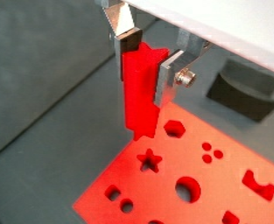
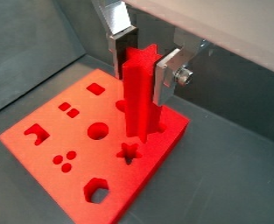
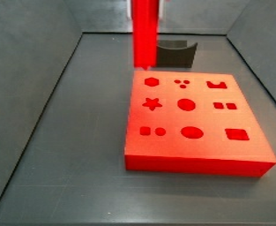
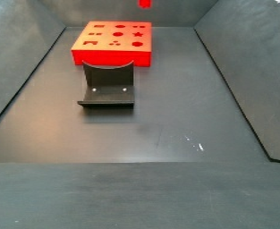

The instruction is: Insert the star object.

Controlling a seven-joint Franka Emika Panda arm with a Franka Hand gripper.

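Desk: dark grey floor with grey walls around it.

Red block lies flat on the desk, top face cut with shaped holes; star hole sits open and unobstructed in a side view, also seen in both wrist views.

Dark grey curved holder stands just beside one edge of the block, on the desk. Also visible behind the block in a side view.

Hand is above the block, pointing down, silver fingers clamped on the star object.

Star object hangs upright, lower end over the block, apart from its top face in a side view. Only its tip shows at the frame edge elsewhere.

No readable markings.
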